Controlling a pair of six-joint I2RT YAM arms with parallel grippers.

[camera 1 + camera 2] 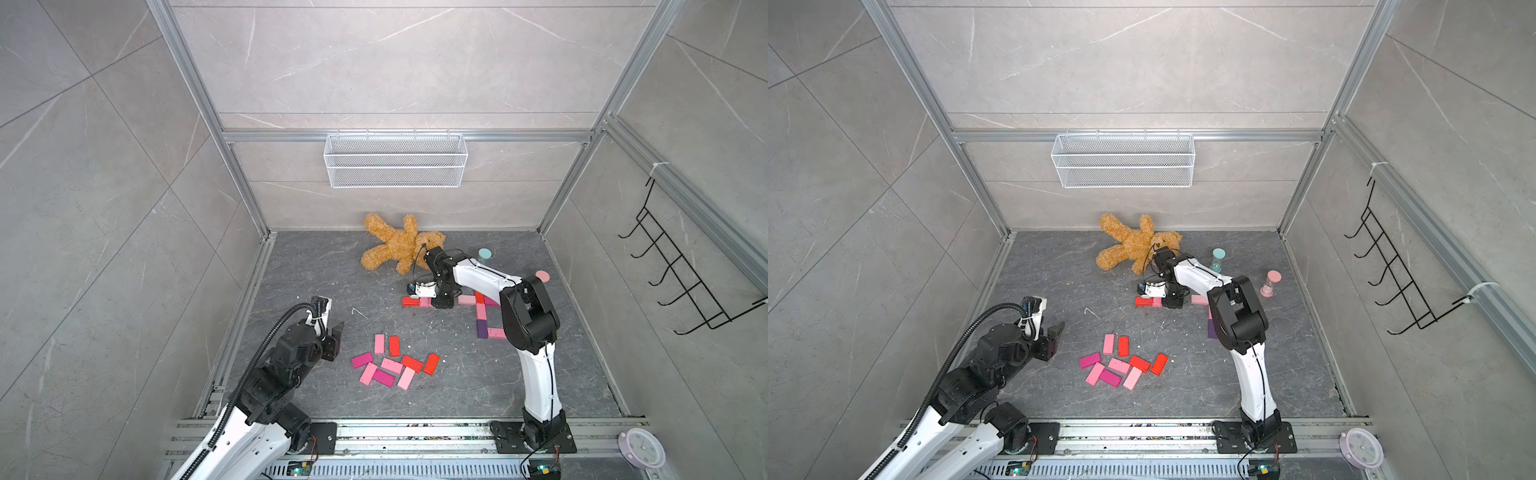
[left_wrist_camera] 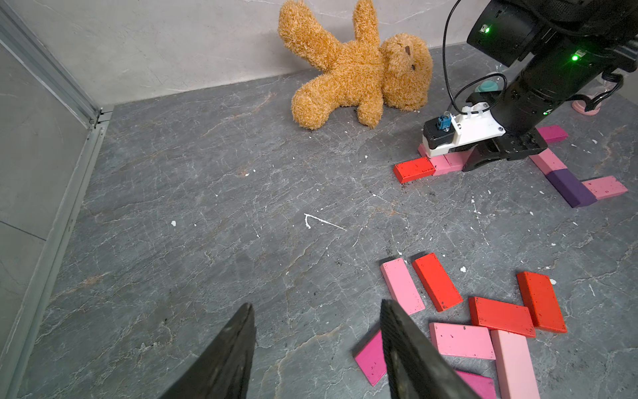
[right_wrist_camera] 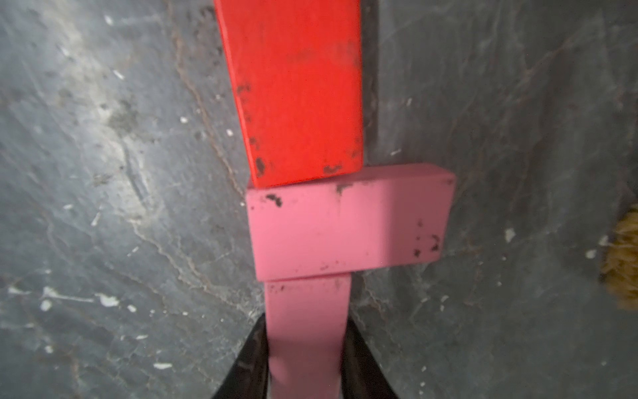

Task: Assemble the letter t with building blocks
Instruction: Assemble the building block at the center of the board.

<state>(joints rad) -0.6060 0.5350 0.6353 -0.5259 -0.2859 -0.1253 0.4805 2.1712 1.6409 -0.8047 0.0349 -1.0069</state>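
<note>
- Nearest, well in front of the teddy bear (image 1: 399, 245), nine loose building blocks (image 1: 392, 365) lie flat in a scatter: light pink, magenta and red, with chipped paint.
- Beside that scatter, the left gripper (image 2: 316, 305) hangs with its jaws apart, holding nothing.
- Closer to the bear, the right gripper (image 3: 305, 321) is clamped on a light pink block (image 3: 307, 304). A second pink block (image 3: 348, 224) lies crosswise at its end, then a red block (image 3: 297, 86).
- A purple block (image 2: 569, 188) sits in a pink line running away from the bear; in both top views the right arm (image 1: 528, 316) covers part of it.
</note>
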